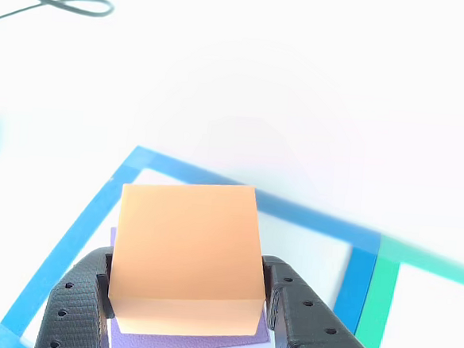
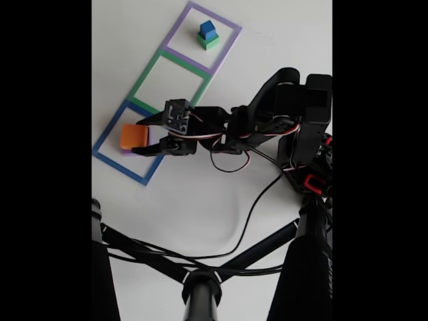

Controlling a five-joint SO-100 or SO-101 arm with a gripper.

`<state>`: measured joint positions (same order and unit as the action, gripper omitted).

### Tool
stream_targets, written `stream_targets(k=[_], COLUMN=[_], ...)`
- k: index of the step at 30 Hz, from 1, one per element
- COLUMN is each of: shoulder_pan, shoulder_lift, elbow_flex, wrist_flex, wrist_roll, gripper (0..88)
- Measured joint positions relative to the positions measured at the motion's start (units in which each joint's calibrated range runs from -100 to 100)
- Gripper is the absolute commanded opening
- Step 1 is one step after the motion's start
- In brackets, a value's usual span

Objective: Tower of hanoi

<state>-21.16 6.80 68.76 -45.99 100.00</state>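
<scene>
— Blocks on the white table (image 2: pixel 200 194): how many?

— Four. An orange block (image 1: pixel 185 254) sits on a purple block (image 1: pixel 180 342) inside the blue square outline (image 1: pixel 77 227); in the fixed view a small blue cube (image 2: pixel 207 29) rests on a green block (image 2: pixel 210 43) in the purple square outline (image 2: pixel 231 27). A green square outline (image 2: pixel 150 70) lies between the two, so three outlines in all.

— And the gripper (image 1: pixel 186 286)?

— One arm (image 2: pixel 267 117), black. Its two fingers (image 1: pixel 75 306) stand on either side of the orange block, right up against its sides; whether they press or merely touch, I cannot tell.

— Any writing or brand marks?

— None legible.

— What is cut off or unclear?

— The purple block is mostly covered, only its front and left edges showing. Both fingers run off the bottom of the close view. Dark tripod legs (image 2: pixel 147 251) and a thin cable (image 2: pixel 247 214) cross the lower part of the fixed view.
</scene>
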Motion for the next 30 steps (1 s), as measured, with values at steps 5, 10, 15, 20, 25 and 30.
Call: stream_targets(k=[5, 10, 15, 20, 25, 30], shoulder_pan=[0.0, 0.0, 0.0, 0.0, 0.5, 0.7], shoulder_lift=[0.3, 1.4, 1.4, 1.4, -4.1, -18.0], elbow_flex=[-0.1, -0.1, -0.1, -0.1, 0.1, -0.9], wrist_flex=[-1.6, -3.0, -3.3, -3.3, -1.3, 12.8], wrist_roll=[0.0, 0.0, 0.0, 0.0, 0.0, 0.0], gripper=[23.5, 25.5, 26.8, 28.9, 29.4, 19.5])
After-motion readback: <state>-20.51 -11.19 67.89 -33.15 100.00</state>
